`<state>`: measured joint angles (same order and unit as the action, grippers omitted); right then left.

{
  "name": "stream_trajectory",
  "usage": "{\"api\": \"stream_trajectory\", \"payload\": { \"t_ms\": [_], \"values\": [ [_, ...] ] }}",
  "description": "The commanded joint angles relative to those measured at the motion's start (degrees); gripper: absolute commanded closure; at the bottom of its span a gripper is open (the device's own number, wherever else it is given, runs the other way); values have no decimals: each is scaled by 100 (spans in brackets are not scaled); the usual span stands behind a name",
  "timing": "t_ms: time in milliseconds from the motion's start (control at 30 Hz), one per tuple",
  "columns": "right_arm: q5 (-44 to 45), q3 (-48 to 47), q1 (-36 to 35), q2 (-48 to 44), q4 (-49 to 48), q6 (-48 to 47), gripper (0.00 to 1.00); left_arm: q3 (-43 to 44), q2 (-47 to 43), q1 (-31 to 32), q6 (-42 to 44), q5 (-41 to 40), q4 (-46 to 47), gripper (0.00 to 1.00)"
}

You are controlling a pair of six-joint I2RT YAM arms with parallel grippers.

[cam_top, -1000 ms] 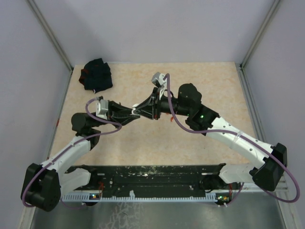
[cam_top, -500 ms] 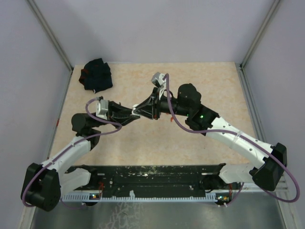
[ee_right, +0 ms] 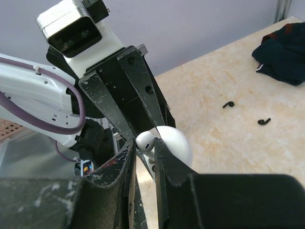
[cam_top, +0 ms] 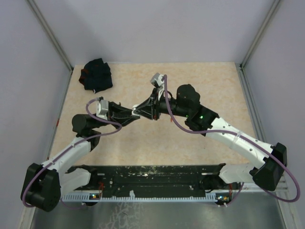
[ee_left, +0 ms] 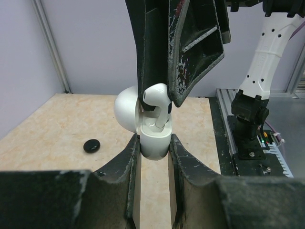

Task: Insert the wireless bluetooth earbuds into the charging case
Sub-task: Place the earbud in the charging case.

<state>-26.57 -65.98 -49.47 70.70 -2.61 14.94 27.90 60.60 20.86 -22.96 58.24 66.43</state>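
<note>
Above mid-table (cam_top: 209, 86): your left gripper (ee_left: 153, 149) has the charging case (ee_left: 153, 140) clamped between its fingers, with the lid (ee_left: 125, 109) tipped back behind.
Directly over the case: your right gripper (ee_right: 144, 143) pinches one earbud (ee_left: 157, 95), stem reaching into the case's open top.
Far-left corner: fabric bundle (cam_top: 96, 75).
Near the bundle, on the table: first hook-shaped piece (ee_right: 228, 104), second hook-shaped piece (ee_right: 264, 121).
On the table, left of the case in your left wrist view: one disc (ee_left: 92, 145).

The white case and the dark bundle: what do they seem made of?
The charging case looks like glossy white plastic: smooth, rounded, with soft highlights. The dark bundle looks like matte cloth, creased in folds; which fabric, I cannot tell.
</note>
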Motion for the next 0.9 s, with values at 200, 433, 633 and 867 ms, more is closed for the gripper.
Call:
{"api": "stream_trajectory", "payload": {
  "t_ms": [200,433,633,867],
  "values": [
    [514,-7,-12,-32,479,-162,84,-72,-316,23,-187,-239,666,100],
    [776,65,-15,-60,582,-88,84,-139,-353,23,-259,-227,818,100],
    [783,91,-14,-65,639,-88,84,-142,-398,23,-262,-97,812,100],
    [810,111,-15,-21,663,-92,83,-151,-439,23,-214,-17,731,100]
  ]
}}
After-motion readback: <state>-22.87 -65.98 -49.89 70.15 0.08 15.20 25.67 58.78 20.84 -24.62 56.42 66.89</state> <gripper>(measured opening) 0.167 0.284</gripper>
